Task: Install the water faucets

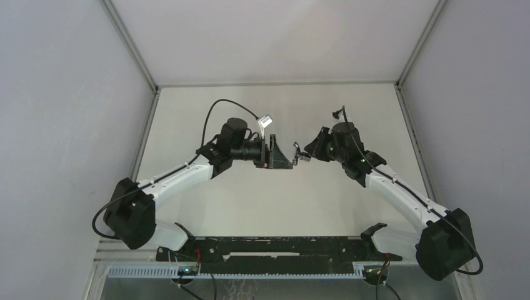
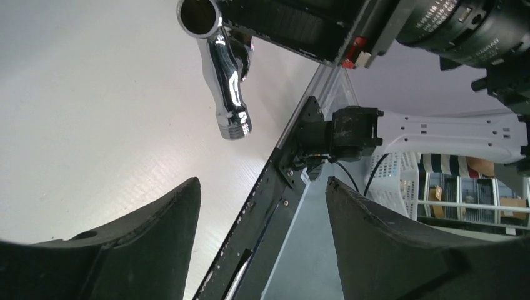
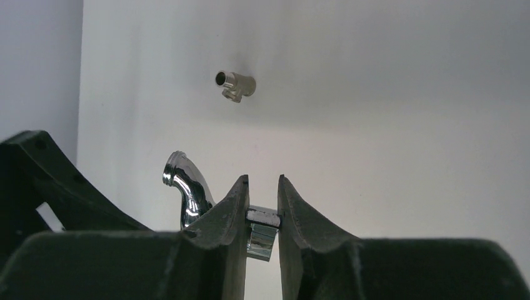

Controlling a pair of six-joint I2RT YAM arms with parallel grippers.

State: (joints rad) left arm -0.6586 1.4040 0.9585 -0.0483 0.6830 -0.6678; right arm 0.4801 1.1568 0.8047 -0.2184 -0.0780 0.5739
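The right tool (image 3: 262, 187) pinches the shiny chrome angled tap piece (image 3: 186, 187) tight and holds it up off the white table (image 1: 250, 206). I'd guess it is offering the piece to the left tool (image 2: 262, 184), which gapes wide and empty just beside it. The short dull-grey metal stub (image 3: 236, 85) seems to lie apart on the table. The tap's mirror-bright curved spout ends in a flared rim.

The right gripper (image 3: 262, 185) has matt black plastic fingers (image 3: 225, 219). The chrome tap piece (image 3: 185, 187) clamped between them is smooth, mirror-glossy metal. Beyond them, the stub (image 3: 236, 85) is duller grey metal.
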